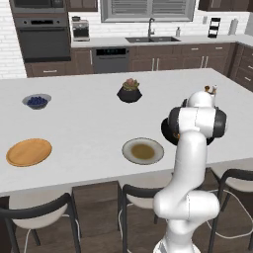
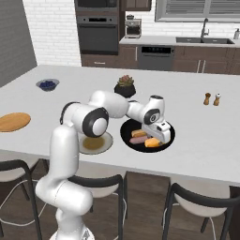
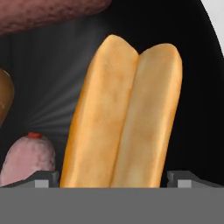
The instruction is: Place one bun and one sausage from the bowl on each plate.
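Hand view looks straight down at a split golden bun point(image 3: 127, 118) lying in the black bowl point(image 3: 57, 65); the jaws stand open, one finger tip point(image 3: 43, 179) on each side of the bun's near end, gripping nothing. A pale pink sausage point(image 3: 28, 157) lies just beside the bun, and a darker reddish sausage point(image 3: 48, 15) runs along the top edge. In the right base view the gripper point(image 2: 161, 136) hangs low over the bowl point(image 2: 166, 140), which sits on the white counter point(image 2: 197, 131) with the food inside. The grey plate with the brown centre point(image 1: 143, 150) lies near the bowl, the orange-tan plate point(image 1: 28, 151) well apart from it; both carry nothing.
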